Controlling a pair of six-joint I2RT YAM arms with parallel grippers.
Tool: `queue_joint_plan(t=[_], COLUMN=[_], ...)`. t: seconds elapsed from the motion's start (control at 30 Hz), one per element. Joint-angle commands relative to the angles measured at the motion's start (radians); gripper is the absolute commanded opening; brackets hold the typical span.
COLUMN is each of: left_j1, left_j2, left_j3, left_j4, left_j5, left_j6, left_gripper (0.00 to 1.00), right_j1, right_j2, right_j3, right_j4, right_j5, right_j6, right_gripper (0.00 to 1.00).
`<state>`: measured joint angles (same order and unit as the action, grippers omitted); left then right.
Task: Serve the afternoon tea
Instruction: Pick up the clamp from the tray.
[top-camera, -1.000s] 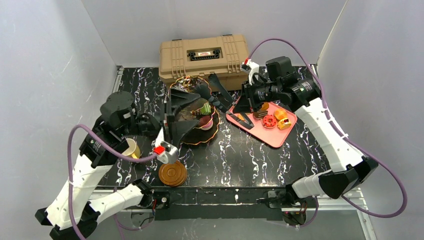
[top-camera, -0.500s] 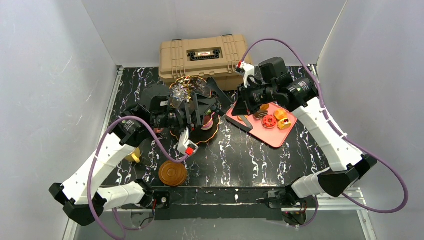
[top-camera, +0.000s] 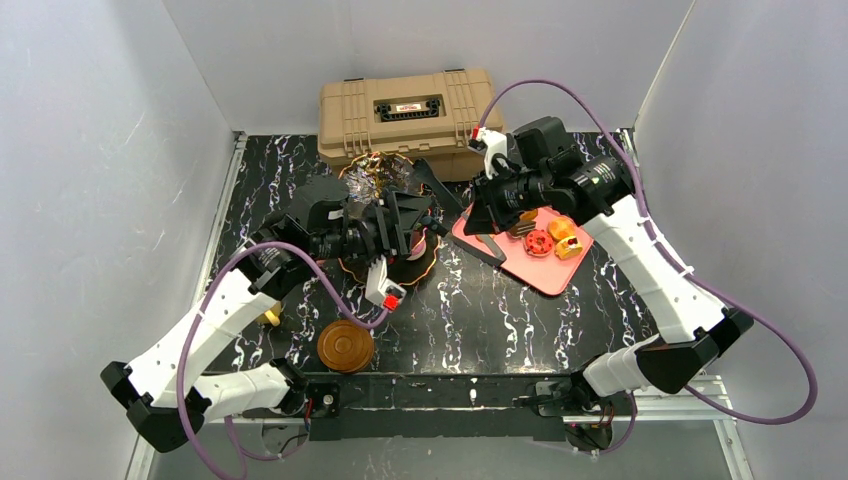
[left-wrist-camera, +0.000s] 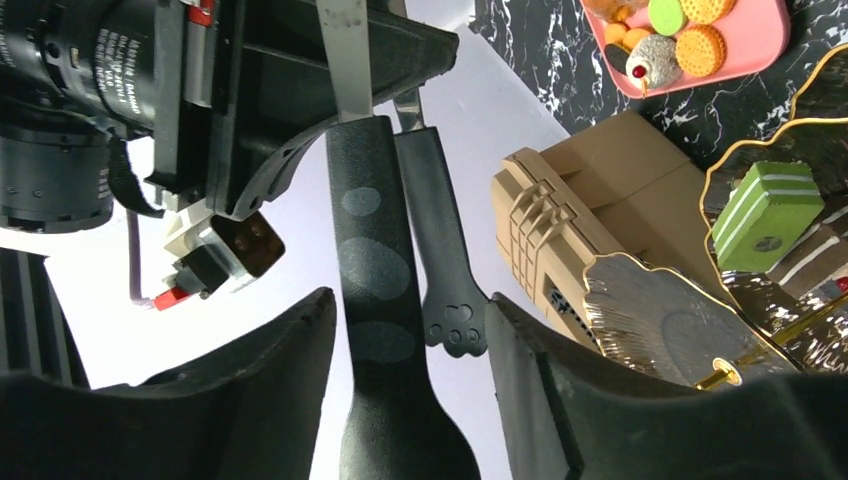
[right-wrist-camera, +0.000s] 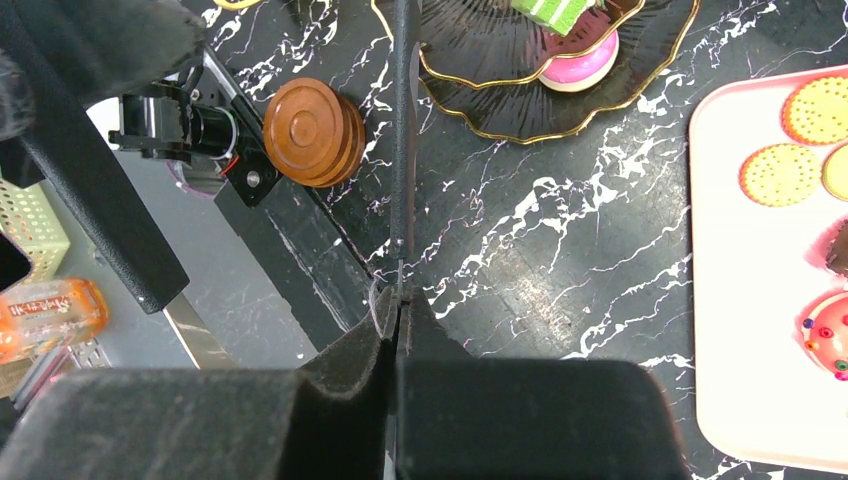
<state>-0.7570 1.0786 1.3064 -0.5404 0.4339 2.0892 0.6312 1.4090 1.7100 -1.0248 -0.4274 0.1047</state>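
Tongs (left-wrist-camera: 375, 260): clamped in my closed right hand (right-wrist-camera: 398, 310); left hand (left-wrist-camera: 410, 300) open astride them. Tiered stand (right-wrist-camera: 600, 110): on the bench (top-camera: 500, 310), beside the pastry tray (top-camera: 560, 275). Step, I judge: handover; next, left must close squarely.

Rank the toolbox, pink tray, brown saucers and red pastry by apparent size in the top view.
Largest to smallest:
1. toolbox, though it stands taller, so nearer the camera
2. pink tray, partly covered
3. brown saucers
4. red pastry
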Motion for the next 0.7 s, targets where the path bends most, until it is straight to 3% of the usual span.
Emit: queue_joint_plan(t=[0.0,0.1,0.17,0.33,0.4,0.47,0.57,0.67], left_j1=[-0.021,-0.041,-0.048,-0.049,-0.049,-0.049,-0.05,-0.05], left_j2=[-0.014,-0.007,-0.004,0.01,0.0,-0.014,-0.029,-0.049], left_j3=[-0.016,-0.016,-0.006,0.018,0.0,-0.022,-0.048,-0.085], left_j4=[0.063,0.09,0.103,0.114,0.127,0.148,0.155,0.179], left_j5=[-0.05,-0.096,-0.111,-0.153,-0.138,-0.124,-0.12,-0.121], left_j6=[-0.014,-0.044,-0.085,-0.171,-0.191,-0.21,-0.24,-0.254], left_gripper=[0.57,0.56,0.48,0.09,0.0,0.0,0.0,0.0], right_j1=[0.021,0.03,0.031,0.033,0.033,0.033,0.033,0.032], right_j2=[0.006,0.013,0.014,0.011,0.005,-0.008,-0.038,-0.056], right_j3=[0.062,0.065,0.067,0.085,0.091,0.092,0.1,0.131], right_j4=[-0.012,-0.02,-0.019,-0.01,0.009,0.047,0.115,0.171], right_j5=[0.023,0.036,0.042,0.047,0.045,0.034,0.032,0.089], right_j6=[-0.003,-0.003,-0.002,-0.002,0.006,0.016,0.043,0.071], right_gripper=[0.05,0.05,0.05,0.1,0.19,0.29,0.56,0.73])
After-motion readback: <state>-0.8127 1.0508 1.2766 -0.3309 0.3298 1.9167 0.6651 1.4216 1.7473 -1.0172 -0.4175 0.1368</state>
